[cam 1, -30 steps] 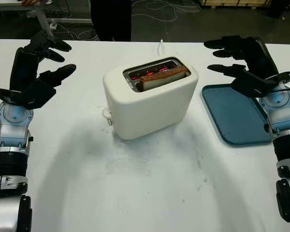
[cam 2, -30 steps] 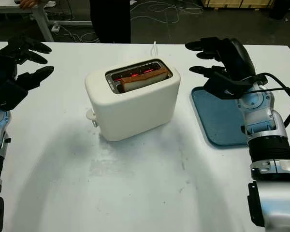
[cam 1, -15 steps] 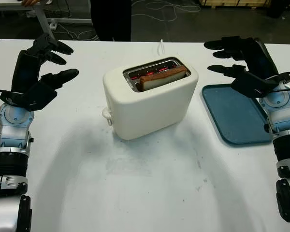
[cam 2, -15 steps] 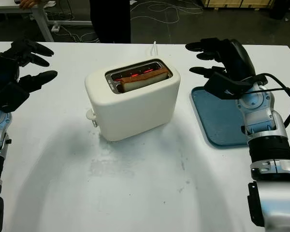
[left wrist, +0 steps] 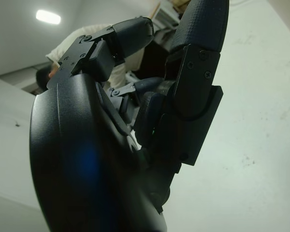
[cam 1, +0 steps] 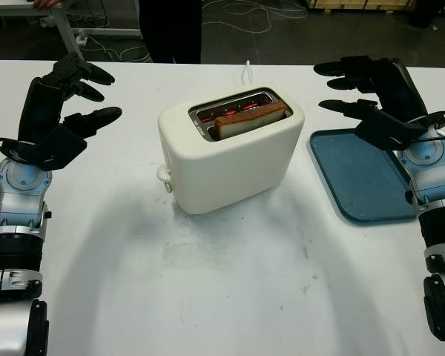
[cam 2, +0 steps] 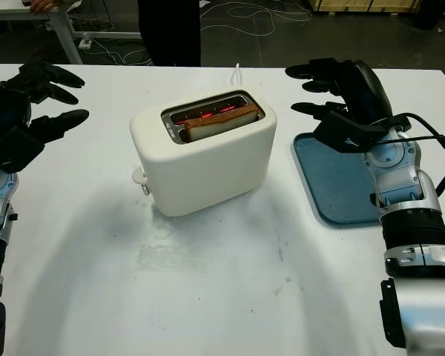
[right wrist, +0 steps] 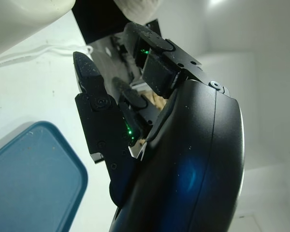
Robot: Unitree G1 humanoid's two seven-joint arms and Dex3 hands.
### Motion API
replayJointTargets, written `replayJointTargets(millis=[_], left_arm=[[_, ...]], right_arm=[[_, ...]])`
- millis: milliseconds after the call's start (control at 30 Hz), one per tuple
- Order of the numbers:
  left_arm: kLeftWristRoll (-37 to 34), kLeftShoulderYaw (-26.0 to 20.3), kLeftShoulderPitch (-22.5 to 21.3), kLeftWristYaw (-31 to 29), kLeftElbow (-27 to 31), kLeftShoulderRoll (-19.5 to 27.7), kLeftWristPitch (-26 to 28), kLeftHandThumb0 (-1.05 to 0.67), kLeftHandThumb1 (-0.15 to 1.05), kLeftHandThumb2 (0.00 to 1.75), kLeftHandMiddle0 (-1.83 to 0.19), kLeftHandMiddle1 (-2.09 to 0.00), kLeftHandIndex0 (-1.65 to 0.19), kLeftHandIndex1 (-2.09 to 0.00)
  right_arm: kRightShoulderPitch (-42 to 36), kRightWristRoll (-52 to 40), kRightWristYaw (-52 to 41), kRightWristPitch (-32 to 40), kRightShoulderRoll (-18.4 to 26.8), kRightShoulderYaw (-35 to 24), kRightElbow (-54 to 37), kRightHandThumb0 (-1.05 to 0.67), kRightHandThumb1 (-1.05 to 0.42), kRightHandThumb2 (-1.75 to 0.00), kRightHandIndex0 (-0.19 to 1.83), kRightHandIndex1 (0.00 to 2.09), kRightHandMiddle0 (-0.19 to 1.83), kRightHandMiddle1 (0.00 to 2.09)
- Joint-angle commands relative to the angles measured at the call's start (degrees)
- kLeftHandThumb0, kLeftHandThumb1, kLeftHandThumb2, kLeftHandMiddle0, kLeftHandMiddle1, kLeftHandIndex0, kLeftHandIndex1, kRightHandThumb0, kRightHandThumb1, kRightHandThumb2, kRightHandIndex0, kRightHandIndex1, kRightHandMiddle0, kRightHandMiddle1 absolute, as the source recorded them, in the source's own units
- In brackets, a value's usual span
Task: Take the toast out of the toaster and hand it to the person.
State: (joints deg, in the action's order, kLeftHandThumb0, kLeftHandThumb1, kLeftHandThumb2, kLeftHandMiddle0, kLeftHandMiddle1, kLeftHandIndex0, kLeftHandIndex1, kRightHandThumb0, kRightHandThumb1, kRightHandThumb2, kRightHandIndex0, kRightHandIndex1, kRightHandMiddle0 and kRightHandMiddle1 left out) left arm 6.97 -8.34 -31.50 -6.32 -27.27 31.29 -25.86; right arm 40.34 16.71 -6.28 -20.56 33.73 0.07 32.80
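Observation:
A cream two-slot toaster (cam 1: 230,156) stands in the middle of the white table (cam 1: 230,289). One slice of browned toast (cam 1: 250,119) sticks up out of its near slot, and the far slot glows red. My left hand (cam 1: 78,89) hangs open above the table to the left of the toaster, well apart from it. My right hand (cam 1: 348,85) is open to the toaster's right, over the far end of the blue tray (cam 1: 367,178). A person in dark trousers (cam 1: 170,26) stands behind the table's far edge.
The toaster's white cord (cam 1: 247,72) runs toward the far edge. A desk leg (cam 1: 65,33) and cables on the dark floor lie beyond the table. The lever knob (cam 1: 164,175) juts from the toaster's left end.
My left hand has barely moved. The right hand, toaster and toast have not moved.

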Motion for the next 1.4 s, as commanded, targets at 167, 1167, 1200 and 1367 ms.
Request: replayJointTargets(millis=[167, 1167, 1200, 1367], left_arm=[[-0.37, -0.32, -0.47, 0.24, -0.16, 0.16, -0.74, -0.91, 0.92, 0.10, -0.43, -1.30, -0.41, -1.16], [-0.60, -0.24, -0.24, 0.44, 0.40, -0.07, -0.33, -0.90, 0.92, 0.12, -0.43, -1.31, -0.40, -1.19], [-0.71, -0.26, -0.15, 0.36, 0.71, -0.11, 0.12, -0.90, 0.92, 0.12, -0.43, -1.32, -0.40, -1.19], [-0.12, -0.25, 0.00, 0.92, 0.47, 0.02, -0.26, -0.90, 0.92, 0.12, -0.43, -1.32, -0.40, -1.18]], right_arm=[[0.20, -0.24, 0.45, -0.61, 0.30, -0.28, -0.17, -0.28, -0.78, 0.00, 0.97, 0.02, 0.88, 0.01], [0.14, -0.28, 0.53, -0.55, 0.26, -0.25, -0.22, -0.25, -0.78, 0.00, 0.97, 0.00, 0.88, 0.00], [0.16, -0.31, 0.50, -0.50, 0.23, -0.25, -0.19, -0.25, -0.78, 0.00, 0.97, 0.00, 0.88, 0.00], [0.32, -0.08, 0.50, -0.18, 0.19, -0.07, 0.09, -0.25, -0.77, 0.00, 0.96, 0.00, 0.87, 0.00]])
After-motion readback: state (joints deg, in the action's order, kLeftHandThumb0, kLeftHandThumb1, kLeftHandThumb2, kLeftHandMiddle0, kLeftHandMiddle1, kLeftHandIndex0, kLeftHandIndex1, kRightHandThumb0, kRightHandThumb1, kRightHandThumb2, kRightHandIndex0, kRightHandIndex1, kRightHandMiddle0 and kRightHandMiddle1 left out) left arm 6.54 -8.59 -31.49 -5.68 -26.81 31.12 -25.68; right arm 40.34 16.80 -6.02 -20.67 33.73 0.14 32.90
